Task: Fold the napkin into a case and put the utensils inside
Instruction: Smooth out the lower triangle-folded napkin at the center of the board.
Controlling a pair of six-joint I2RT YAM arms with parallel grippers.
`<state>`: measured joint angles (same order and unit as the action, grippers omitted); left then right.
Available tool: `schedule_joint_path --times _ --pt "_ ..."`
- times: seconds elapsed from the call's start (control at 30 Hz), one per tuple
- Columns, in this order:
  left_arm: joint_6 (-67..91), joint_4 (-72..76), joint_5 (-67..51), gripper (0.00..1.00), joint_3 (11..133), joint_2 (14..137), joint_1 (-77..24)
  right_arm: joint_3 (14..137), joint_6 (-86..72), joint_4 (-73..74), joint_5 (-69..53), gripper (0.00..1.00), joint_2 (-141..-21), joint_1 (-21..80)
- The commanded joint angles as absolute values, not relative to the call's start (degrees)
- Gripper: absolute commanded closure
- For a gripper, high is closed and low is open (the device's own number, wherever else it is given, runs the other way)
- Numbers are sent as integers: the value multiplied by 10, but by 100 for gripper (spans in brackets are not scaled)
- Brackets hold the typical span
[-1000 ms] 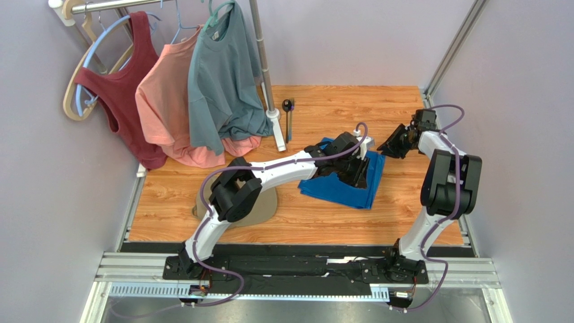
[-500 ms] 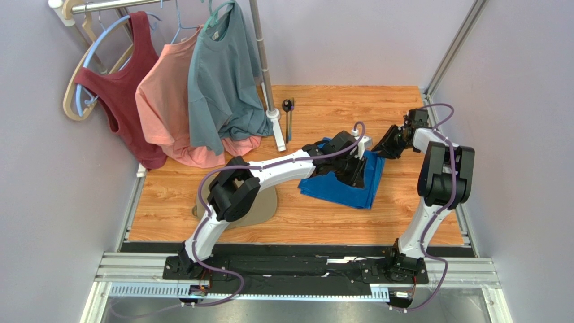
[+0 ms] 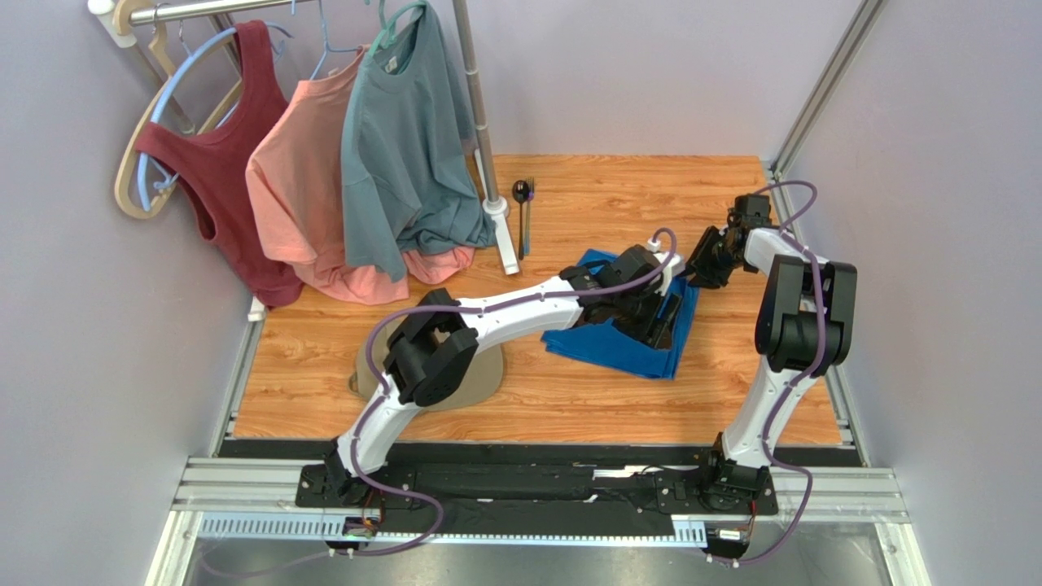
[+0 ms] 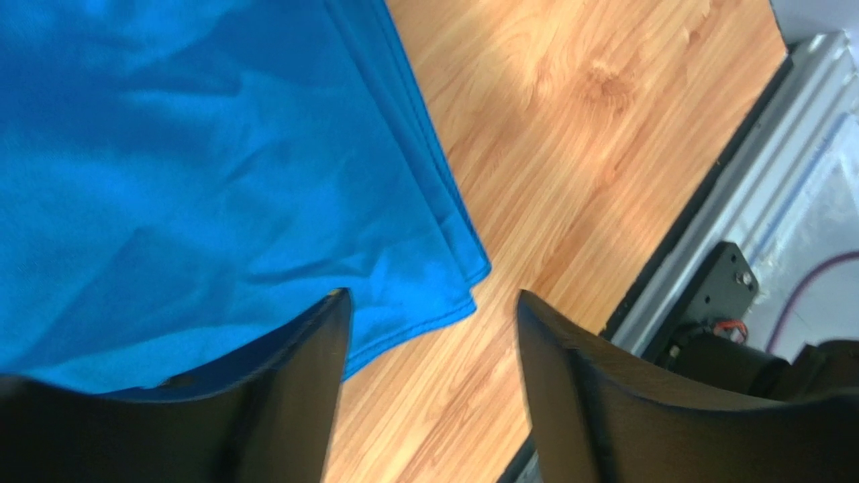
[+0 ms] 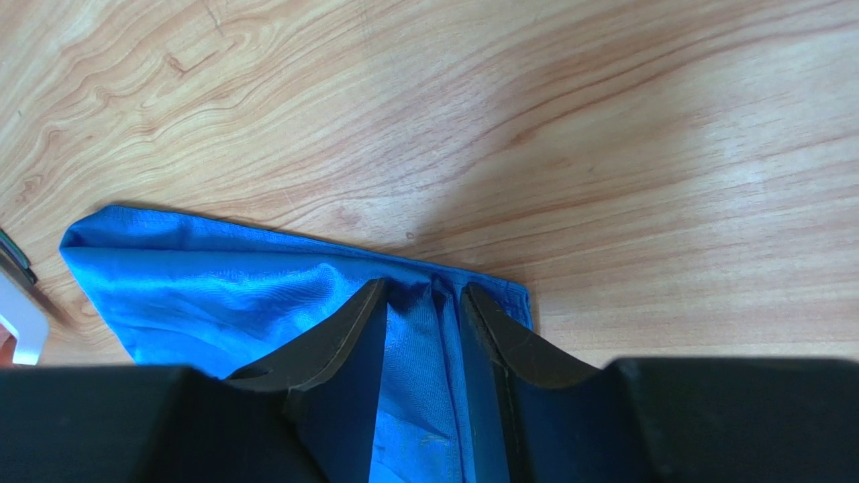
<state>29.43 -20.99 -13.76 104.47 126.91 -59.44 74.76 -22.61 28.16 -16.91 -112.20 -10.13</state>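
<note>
While reaching across the wooden table (image 3: 587, 403) from the near left, holds the left gripper (image 3: 663, 320) low over the right part of the napkin (image 3: 609, 347), a bright blue cloth folded into stacked layers and lying flat right of the table's middle. Shows, from the left wrist, the left gripper (image 4: 432, 302) with jaws set wide, a layered corner of the napkin (image 4: 202, 181) lying in the gap, bare wood beyond it, one finger (image 4: 292, 403) overlapping the cloth's edge; grips nothing there. Holds the right gripper (image 3: 707, 263) at the napkin's far right corner, very close to the left one. Shows, from the right wrist, the right gripper (image 5: 423, 292) with fingers (image 5: 333, 352) standing narrowly apart, straddling the edge of the napkin (image 5: 232, 292), a raised crease of blue cloth between them; cannot tell whether pinched or merely bracketed. Finds the utensils (image 3: 525, 220) well apart from both grippers at the far side of the table, the black-bowled spoon (image 3: 521, 192) among them, lying side by side just beside the white foot of the clothes rack (image 3: 504, 244). Finds a tan cap (image 3: 483, 381) partly hidden under the left arm's elbow, near the napkin's left edge but not touching it.
</note>
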Motion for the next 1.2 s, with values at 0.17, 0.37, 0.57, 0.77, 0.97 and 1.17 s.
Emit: schedule_joint_path --times 0.17,0.37,0.57,0.77,0.97,1.17 --pt "249 -276 36 34 1155 1333 -666 787 -200 310 -149 64 -1143 -91" --pt "241 -292 84 25 1184 1374 -689 787 -197 312 -144 65 -1141 -91" --pt "242 -323 112 34 1222 1412 -692 785 -195 310 -149 67 -1140 -91" --pt "227 -319 95 34 1195 1396 -692 786 -194 308 -156 68 -1143 -91" --pt "230 -286 79 30 1155 1357 -691 783 -194 308 -161 71 -1142 -91" --pt "229 -300 84 42 1155 1368 -692 782 -196 310 -164 72 -1142 -91"
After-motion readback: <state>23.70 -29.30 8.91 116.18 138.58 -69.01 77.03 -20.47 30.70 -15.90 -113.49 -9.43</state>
